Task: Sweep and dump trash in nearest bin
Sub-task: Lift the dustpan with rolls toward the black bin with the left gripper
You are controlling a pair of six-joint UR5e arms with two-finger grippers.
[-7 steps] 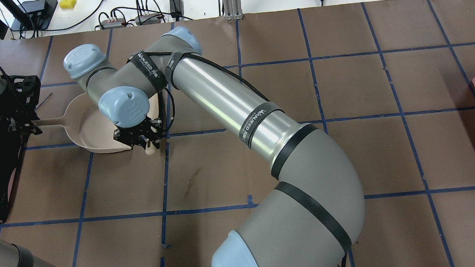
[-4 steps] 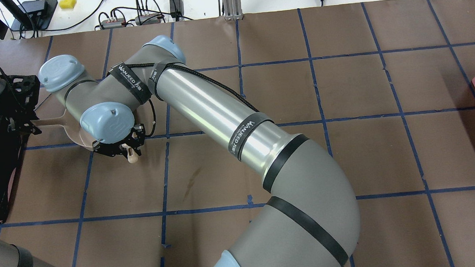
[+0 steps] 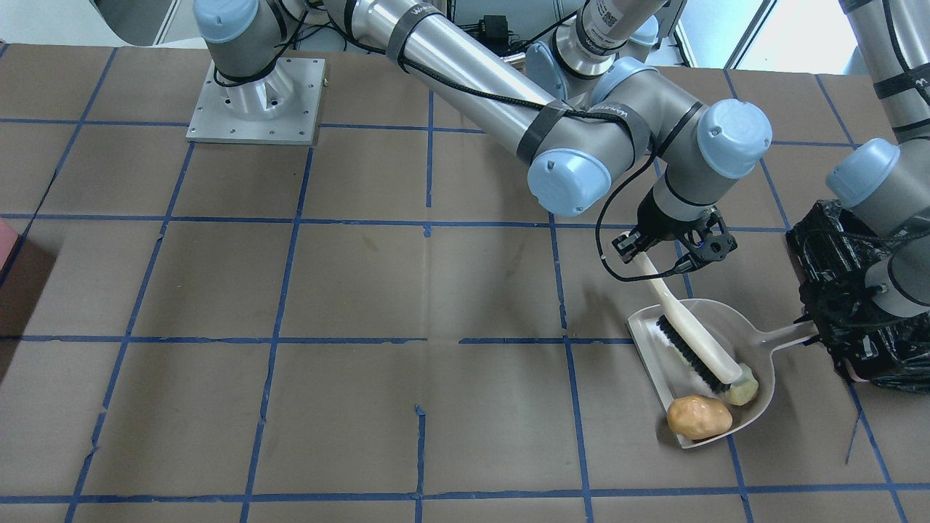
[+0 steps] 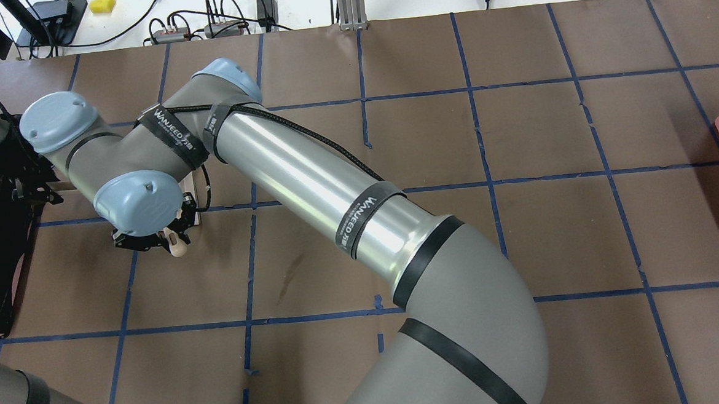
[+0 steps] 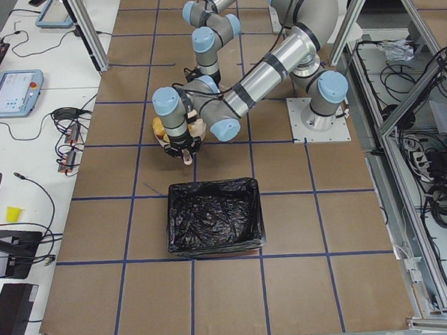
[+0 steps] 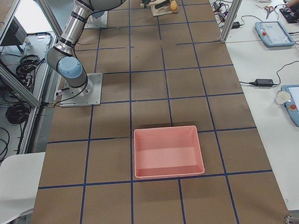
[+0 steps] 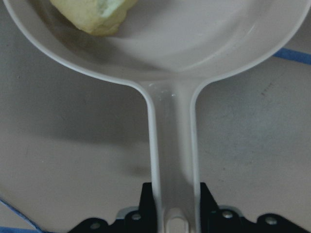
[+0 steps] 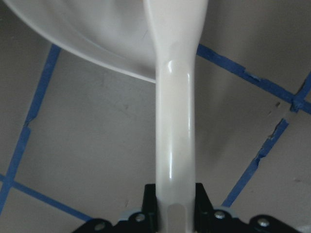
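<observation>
A beige dustpan (image 3: 716, 330) lies on the brown table, its handle (image 7: 172, 145) pointing at the bin. In it lie the tan potato-shaped lump (image 3: 699, 417) and a greenish chunk (image 3: 742, 390), which also shows in the left wrist view (image 7: 95, 14). A third lump does not show. My left gripper (image 7: 172, 204) is shut on the dustpan handle. My right gripper (image 3: 672, 243) is shut on the white brush (image 3: 690, 341), whose bristles rest inside the pan against the greenish chunk. The black-lined bin (image 5: 213, 217) stands just behind the left gripper (image 3: 821, 330).
In the overhead view the right arm (image 4: 309, 174) reaches across the table's left half and hides the pan. A pink tray (image 6: 167, 151) sits far on the right side. Cables and power bricks (image 4: 215, 25) lie beyond the far table edge.
The right arm has swung left in the overhead view, drawing the brush deeper across the dustpan. The pan, partly in sight before, is now hidden under the arm. The left gripper has held still.
</observation>
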